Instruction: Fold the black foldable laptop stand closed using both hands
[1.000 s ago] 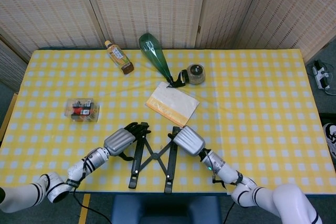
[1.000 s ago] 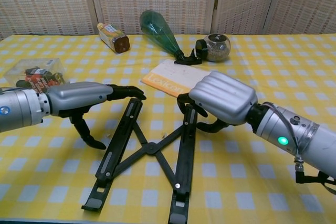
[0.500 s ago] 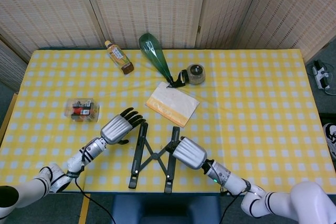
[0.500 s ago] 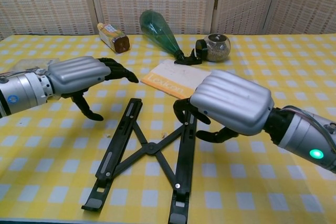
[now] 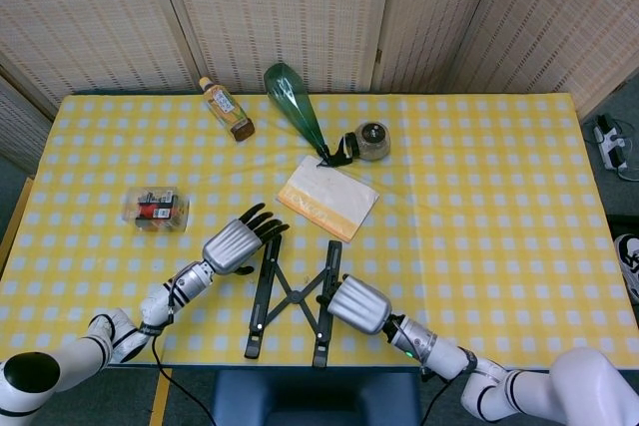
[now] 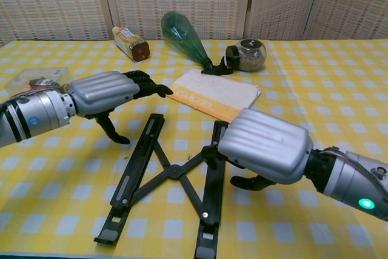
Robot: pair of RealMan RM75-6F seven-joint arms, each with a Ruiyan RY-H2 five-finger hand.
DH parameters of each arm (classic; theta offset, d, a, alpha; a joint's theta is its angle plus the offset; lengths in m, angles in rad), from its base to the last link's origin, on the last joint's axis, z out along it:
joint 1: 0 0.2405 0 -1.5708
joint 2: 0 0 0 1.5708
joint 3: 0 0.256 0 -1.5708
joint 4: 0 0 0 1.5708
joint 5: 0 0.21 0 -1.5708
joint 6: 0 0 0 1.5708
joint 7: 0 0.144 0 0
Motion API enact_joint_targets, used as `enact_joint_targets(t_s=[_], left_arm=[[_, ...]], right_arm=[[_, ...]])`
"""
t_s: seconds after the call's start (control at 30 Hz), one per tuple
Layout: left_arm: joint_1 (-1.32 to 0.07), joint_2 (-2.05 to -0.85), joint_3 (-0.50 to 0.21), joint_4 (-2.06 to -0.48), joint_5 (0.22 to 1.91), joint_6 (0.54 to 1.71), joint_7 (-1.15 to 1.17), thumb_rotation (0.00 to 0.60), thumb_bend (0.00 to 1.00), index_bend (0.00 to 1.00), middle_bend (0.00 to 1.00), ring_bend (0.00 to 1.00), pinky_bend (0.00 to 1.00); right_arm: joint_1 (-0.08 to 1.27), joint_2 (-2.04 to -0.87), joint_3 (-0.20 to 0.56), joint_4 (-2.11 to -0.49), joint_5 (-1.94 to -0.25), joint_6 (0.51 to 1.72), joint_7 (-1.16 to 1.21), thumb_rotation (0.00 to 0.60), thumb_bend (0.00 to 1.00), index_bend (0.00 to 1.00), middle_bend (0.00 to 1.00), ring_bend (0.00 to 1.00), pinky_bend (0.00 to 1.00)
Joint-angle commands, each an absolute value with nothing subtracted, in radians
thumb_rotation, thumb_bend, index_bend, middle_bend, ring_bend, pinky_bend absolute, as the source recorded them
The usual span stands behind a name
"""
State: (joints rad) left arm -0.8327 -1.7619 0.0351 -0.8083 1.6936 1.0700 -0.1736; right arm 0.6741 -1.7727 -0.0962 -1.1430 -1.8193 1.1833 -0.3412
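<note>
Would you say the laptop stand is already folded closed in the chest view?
No, the black laptop stand lies spread open on the table, its two long bars apart and joined by crossed links in the middle.

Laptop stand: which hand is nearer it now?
Right. The right hand sits over the laptop stand's right bar, contact unclear; the left hand hovers open beyond its left bar.

table [image 5: 479, 197] | laptop stand [image 5: 290, 296] | booklet [image 5: 327, 198] | bottles [image 5: 295, 104] | jar [image 5: 373, 140]

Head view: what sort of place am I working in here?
Probably an indoor test setup: a table with a yellow checked cloth, woven folding screens behind it, and a power strip on the floor.
</note>
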Motion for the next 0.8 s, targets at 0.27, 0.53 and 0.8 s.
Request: enact_joint_targets(t_s=[0.27, 0.53, 0.8], left_arm=[[-0.836, -1.796, 0.037, -0.773, 1.675, 1.054, -0.221, 0.600, 0.11, 0.09, 0.18, 0.12, 0.05], [-0.840, -1.807, 0.035, -0.771, 1.664, 1.048, -0.246, 0.600, 0.11, 0.08, 0.17, 0.12, 0.05], [-0.841, -1.806, 0.033, -0.789, 1.651, 1.036, -0.271, 0.600, 0.11, 0.08, 0.16, 0.12, 0.05]], right_arm=[[0.672, -1.788, -0.099, -1.124, -1.824, 1.175, -0.332, 0.600, 0.33, 0.49, 0.71, 0.80, 0.80], [0.679, -1.810, -0.097, -1.095, -1.832, 1.168, -0.319, 0.600, 0.33, 0.49, 0.71, 0.80, 0.80], [0.681, -1.832, -0.102, -1.053, -1.846, 1.176, -0.315, 0.600, 0.33, 0.49, 0.71, 0.80, 0.80]])
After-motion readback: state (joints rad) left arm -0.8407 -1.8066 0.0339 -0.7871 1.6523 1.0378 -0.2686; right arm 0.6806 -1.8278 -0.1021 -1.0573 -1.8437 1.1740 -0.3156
